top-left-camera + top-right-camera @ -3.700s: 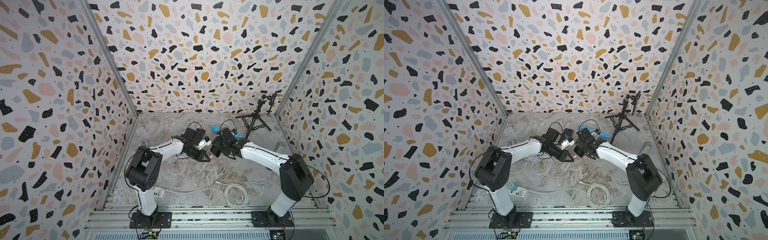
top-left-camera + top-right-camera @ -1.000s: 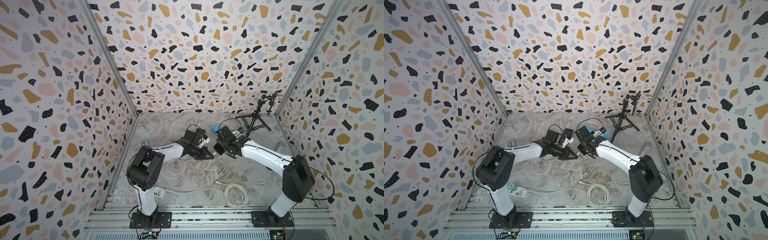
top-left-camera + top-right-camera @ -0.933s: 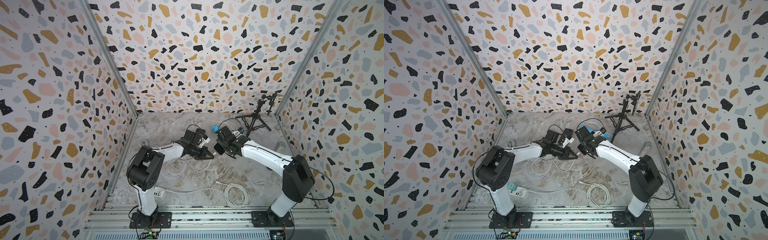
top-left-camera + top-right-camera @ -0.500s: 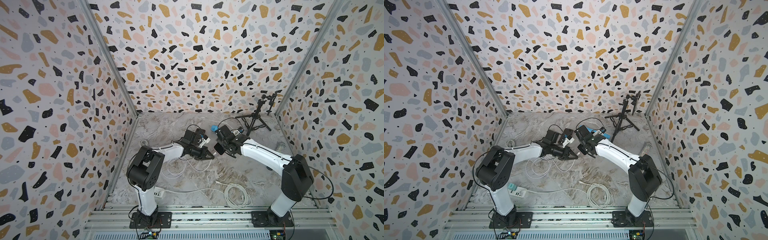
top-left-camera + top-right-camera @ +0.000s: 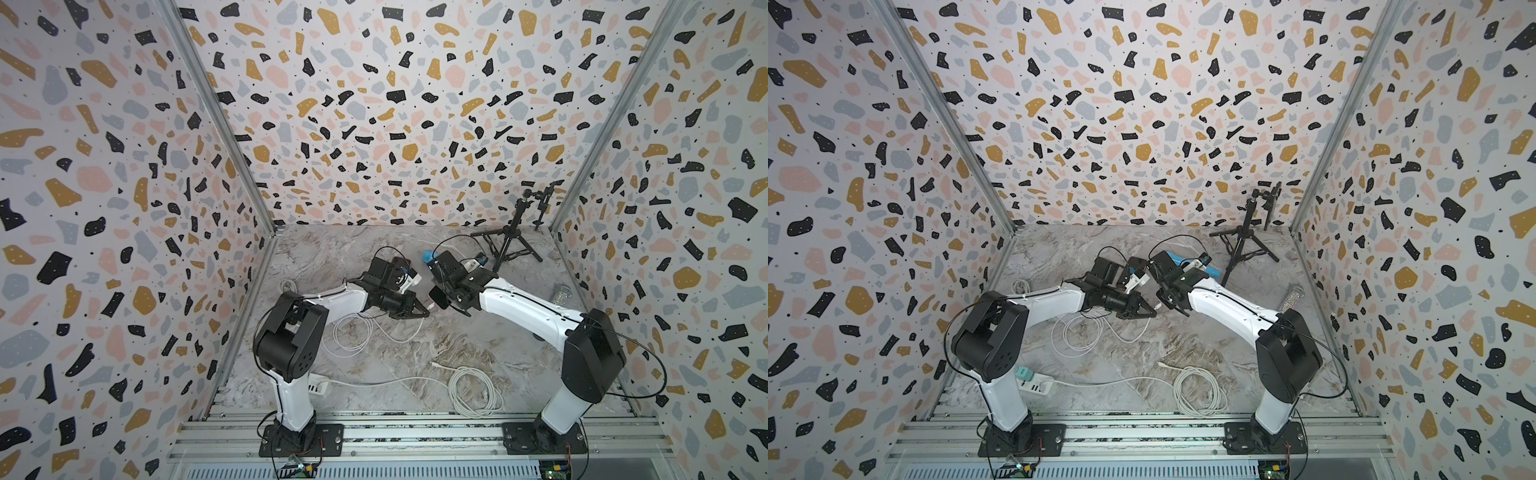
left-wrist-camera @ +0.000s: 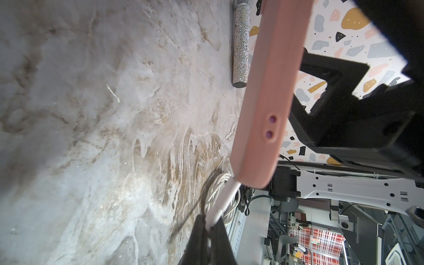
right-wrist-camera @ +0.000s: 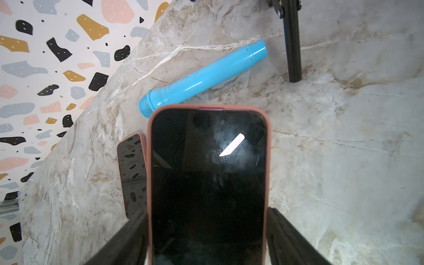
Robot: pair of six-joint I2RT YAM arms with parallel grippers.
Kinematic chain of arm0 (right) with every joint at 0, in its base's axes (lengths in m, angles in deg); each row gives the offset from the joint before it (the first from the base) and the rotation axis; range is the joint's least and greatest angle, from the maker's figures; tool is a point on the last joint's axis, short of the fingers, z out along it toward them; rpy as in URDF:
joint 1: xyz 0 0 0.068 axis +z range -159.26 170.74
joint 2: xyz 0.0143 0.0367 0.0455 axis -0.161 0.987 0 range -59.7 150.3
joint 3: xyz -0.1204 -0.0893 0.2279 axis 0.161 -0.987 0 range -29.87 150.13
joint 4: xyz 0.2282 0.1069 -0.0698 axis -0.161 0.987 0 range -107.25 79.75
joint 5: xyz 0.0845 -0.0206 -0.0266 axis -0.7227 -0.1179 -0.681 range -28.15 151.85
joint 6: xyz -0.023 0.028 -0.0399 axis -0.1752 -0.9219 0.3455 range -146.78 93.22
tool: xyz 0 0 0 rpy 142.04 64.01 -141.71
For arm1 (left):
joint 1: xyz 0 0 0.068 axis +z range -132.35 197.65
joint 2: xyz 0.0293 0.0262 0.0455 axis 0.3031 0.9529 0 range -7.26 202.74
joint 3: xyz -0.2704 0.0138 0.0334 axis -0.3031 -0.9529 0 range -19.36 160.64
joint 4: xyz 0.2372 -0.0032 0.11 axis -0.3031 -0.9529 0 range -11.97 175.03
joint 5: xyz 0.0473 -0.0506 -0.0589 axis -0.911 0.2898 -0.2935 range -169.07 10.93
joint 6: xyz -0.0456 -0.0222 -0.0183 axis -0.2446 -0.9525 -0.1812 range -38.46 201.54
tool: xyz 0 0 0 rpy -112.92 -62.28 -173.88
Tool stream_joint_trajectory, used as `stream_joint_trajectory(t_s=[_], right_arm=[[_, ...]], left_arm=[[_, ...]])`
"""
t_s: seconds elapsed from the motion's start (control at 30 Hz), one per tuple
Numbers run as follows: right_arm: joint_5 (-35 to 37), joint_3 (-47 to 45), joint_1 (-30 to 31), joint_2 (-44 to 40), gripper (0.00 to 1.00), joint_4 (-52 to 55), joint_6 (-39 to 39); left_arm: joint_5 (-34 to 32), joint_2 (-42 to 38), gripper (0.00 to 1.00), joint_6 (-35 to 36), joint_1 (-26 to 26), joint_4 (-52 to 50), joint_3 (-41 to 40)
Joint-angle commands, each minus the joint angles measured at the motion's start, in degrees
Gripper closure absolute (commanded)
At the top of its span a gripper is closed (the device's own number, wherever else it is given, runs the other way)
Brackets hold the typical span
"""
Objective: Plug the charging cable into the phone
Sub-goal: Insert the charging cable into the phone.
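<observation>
My right gripper (image 7: pixel 207 212) is shut on the phone (image 7: pixel 207 165), which has a pink case and a dark screen and hangs above the table. One finger presses each long side. In the left wrist view the phone (image 6: pixel 270 91) shows edge-on. My left gripper (image 6: pixel 210 221) is shut on the charging cable's white plug (image 6: pixel 226 199). The plug's tip meets the phone's end; I cannot tell whether it sits in the port. In a top view the left gripper (image 5: pixel 424 309) and the phone (image 5: pixel 438 297) meet mid-table. The cable (image 5: pixel 353 336) trails in loops below the left arm.
A second phone (image 7: pixel 132 174) lies flat beside the held one. A blue microphone (image 7: pixel 206 73) and a black tripod (image 5: pixel 511 241) stand behind. A glitter microphone (image 5: pixel 561 293) lies at the right wall. A coiled white cable (image 5: pixel 473 390) and a power strip (image 5: pixel 318 384) lie near the front.
The right arm has held nearly the same place with the phone. The left gripper has held its place over the last second.
</observation>
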Motion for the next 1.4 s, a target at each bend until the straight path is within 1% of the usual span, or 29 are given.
stream_joint_trajectory(t_s=[0.0, 0.13, 0.33, 0.5, 0.8, 0.87, 0.97, 1.1, 1.17, 1.23, 1.3, 1.37], right_arm=[[-1.1, 1.8, 1.5, -1.1, 0.29, 2.2, -0.6], [-2.7, 2.3, 1.7, -0.6, 0.29, 1.8, -2.0], [-2.0, 2.0, 1.9, -0.4, 0.29, 1.9, -3.5], [-2.7, 1.9, 2.1, 0.1, 0.28, 1.9, -4.3], [-6.6, 2.0, 3.7, 0.5, 0.28, 1.1, -3.1], [-5.6, 1.7, 3.6, 0.1, 0.28, 1.2, -2.1], [-2.2, -0.1, 3.3, -1.5, 0.28, 1.4, -1.5], [-2.2, -2.0, 2.4, -3.1, 0.28, 1.4, -0.2], [-2.4, -2.6, 2.2, -3.3, 0.28, 1.4, -0.1], [-3.0, -3.1, 1.4, -3.1, 0.28, 1.5, 0.1], [-3.4, -3.4, 0.5, -2.6, 0.28, 1.5, 0.6], [-3.9, -3.7, -0.6, -2.1, 0.29, 1.5, 1.0]], left_arm=[[1.1, -0.6, 1.0, 1.7, -0.2, 3.4, 2.8], [2.1, 0.0, 1.0, 1.9, -1.0, 3.5, 3.3], [1.6, -0.2, 1.0, 1.6, -1.2, 3.8, 3.1], [1.5, 0.4, 1.0, 2.2, -1.2, 3.5, 3.7], [-1.0, 0.6, 1.0, 8.6, -0.7, -1.6, 6.0], [-1.5, 0.6, 1.0, 10.7, -0.7, -2.9, 6.6], [-1.5, 0.4, 1.0, 14.4, -0.6, -6.3, 7.5], [-1.6, 0.1, 0.96, 18.0, -0.5, -8.8, 8.1], [-1.7, -0.1, 0.93, 18.9, -0.5, -9.4, 8.2], [-0.5, -0.3, 0.84, 19.3, -0.5, -9.4, 8.2], [0.9, -0.5, 0.67, 19.7, -0.5, -9.7, 8.1], [2.1, -0.9, 0.53, 20.6, -0.5, -10.3, 8.0]])
